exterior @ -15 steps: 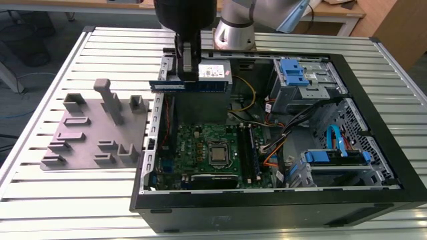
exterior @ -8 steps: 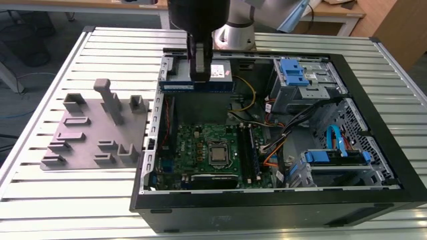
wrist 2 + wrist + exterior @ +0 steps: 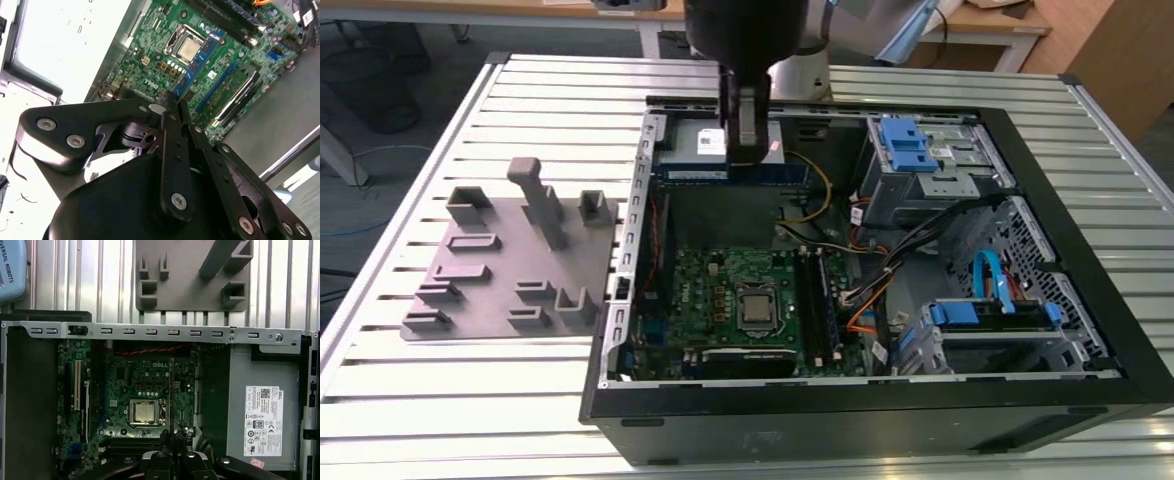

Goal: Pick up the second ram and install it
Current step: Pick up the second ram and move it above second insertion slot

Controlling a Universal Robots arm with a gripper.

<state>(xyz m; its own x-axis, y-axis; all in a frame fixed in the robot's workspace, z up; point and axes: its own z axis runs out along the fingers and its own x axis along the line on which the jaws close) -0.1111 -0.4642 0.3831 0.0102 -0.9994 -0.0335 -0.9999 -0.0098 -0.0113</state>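
Jaws tight on the second ram (image 3: pixel 199 61), its edges clear of the open case (image 3: pixel 881 425) walls.

**Bench** (image 3: pixel 520 90): metal top of silvery slats with dark grooves between them. In the first wrist view the bench (image 3: pixel 300 285) shows as pale ribbed strips.

Lying directly on it:

1. **Grey block** (image 3: pixel 507 270): flat plastic plate with raised slotted holders and one tall upright post. It lies flat at the exterior view's left, just beside the case. In the first wrist view the grey block (image 3: pixel 190 275) sits on the slats next to the case's metal rim.
2. **Computer case** (image 3: pixel 854 425): black tower laid on its side, open face up. It takes up the middle and the exterior view's right of the bench.
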